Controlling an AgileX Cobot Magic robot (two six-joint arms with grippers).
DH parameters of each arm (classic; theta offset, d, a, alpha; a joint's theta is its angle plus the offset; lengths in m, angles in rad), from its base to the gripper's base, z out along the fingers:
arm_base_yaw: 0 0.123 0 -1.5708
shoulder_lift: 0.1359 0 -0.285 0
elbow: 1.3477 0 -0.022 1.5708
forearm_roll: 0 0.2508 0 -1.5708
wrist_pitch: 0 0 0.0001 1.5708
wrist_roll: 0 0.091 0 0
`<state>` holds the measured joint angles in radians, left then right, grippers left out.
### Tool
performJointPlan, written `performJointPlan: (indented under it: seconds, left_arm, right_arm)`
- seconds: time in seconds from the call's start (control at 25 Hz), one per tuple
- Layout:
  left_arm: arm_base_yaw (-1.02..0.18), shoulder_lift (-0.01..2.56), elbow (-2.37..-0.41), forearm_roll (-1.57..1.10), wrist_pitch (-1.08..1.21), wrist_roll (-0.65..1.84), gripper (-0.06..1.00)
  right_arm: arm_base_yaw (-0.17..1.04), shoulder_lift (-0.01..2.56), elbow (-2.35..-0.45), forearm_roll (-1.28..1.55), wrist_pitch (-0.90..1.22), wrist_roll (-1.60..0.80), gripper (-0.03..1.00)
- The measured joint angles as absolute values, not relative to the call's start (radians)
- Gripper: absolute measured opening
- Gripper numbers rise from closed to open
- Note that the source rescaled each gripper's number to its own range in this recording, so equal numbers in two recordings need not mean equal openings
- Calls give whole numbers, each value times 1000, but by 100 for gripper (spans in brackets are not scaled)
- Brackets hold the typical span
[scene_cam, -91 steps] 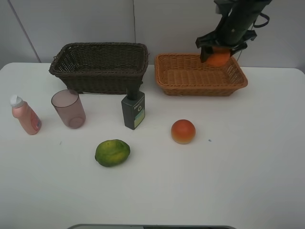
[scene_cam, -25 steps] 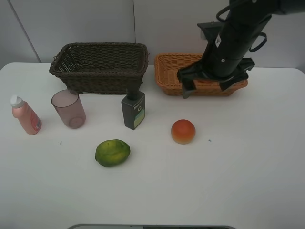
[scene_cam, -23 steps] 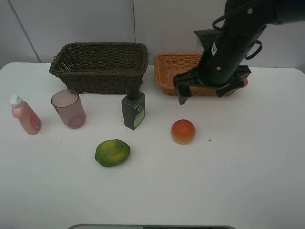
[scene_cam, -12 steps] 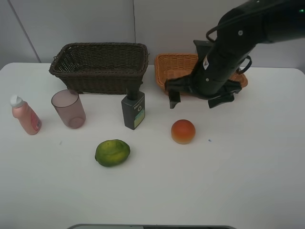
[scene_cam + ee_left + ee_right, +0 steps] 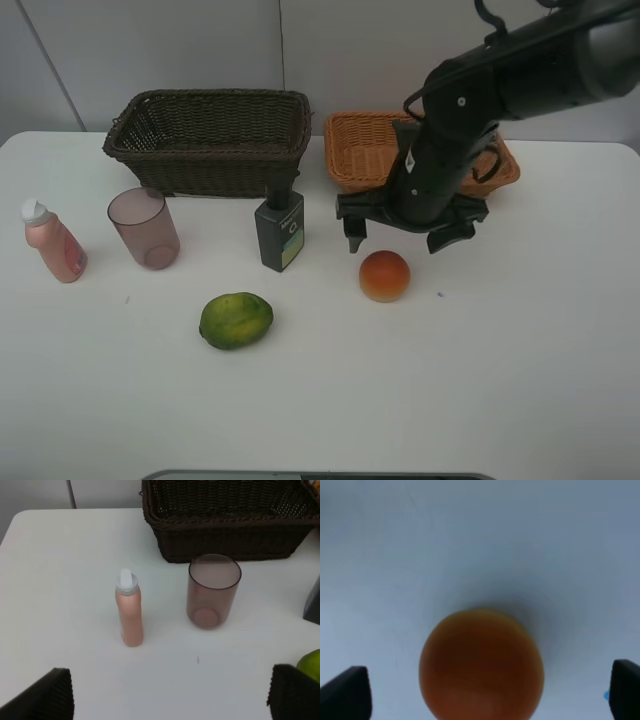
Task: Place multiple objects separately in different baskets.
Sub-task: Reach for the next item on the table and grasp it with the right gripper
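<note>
Five items are seen loose on the bench [image 5: 520, 380]. Nearest, lower left of centre: green fruit [image 5: 236, 320], untouched. Just beyond, mid-frame: red-yellow fruit [image 5: 384, 275], w/ the right fingers [image 5: 352, 232] hung just above and behind it, spread wide, nothing gripped. In the right wrist view the fruit is framed between both tips. The step in hand is judged to be the approach to this fruit. Next, a descent is needed until it is straddled, then closure at its widest part, then a lift.

Further back, centre to left: dark bottle [image 5: 280, 232], mauve cup [image 5: 145, 228], pink bottle [image 5: 52, 243], all upright. The left fingers [image 5: 47, 695] are held wide apart, empty, short of the pink bottle.

Farthest: dark basket [image 5: 210, 150], upper left; tan basket [image 5: 365, 160], upper right, prob. the fruit's destination, partly hidden by the arm. The orange can't be made out.
</note>
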<state>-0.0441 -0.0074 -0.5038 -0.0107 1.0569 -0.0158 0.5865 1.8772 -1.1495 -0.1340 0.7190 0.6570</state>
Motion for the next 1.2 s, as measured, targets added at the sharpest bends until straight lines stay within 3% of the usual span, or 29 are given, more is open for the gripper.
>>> performJointPlan:
  seconds: [0.28,1.2]
  left_arm:
    - [-44,-7,-504,-11,1057,-16,99]
    - [-44,-7,-504,-11,1057,-16,99]
  right_arm:
    - [580,1971,-1261,-99,822,613,100]
    - [557,2073,-1264,-92,808,609,100]
